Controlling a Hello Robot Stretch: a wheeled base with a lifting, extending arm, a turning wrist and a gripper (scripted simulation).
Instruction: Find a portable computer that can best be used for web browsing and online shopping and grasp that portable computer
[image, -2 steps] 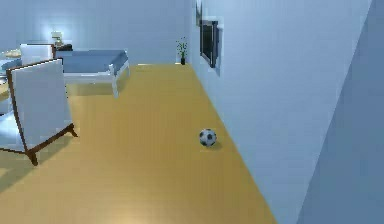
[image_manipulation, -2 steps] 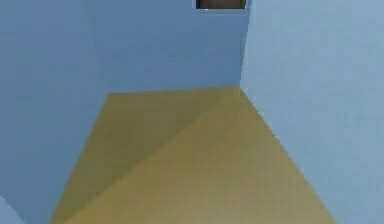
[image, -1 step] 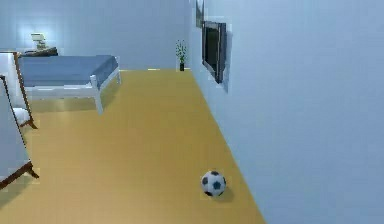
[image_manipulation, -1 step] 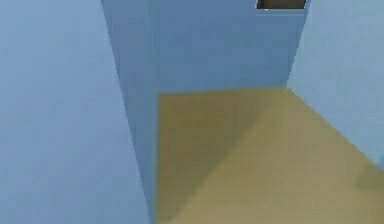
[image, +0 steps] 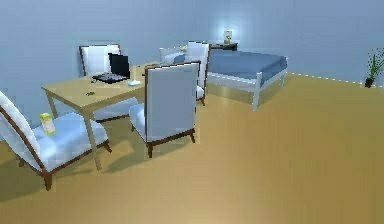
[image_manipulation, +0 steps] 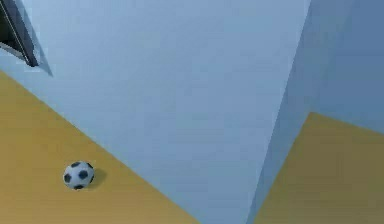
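An open black laptop (image: 112, 70) stands on the wooden table (image: 75, 93) at the forward view's left, near the table's far edge, with its screen raised. A small white object (image: 134, 82) lies on the tabletop just to the laptop's right.
Several pale upholstered chairs surround the table; the nearest (image: 168, 105) has its back to me, and another (image: 35, 137) at the left carries a small yellow-green item (image: 46, 123). A blue bed (image: 245, 66) stands behind, a plant (image: 373, 68) far right. A football (image_manipulation: 78, 175) lies by a blue wall.
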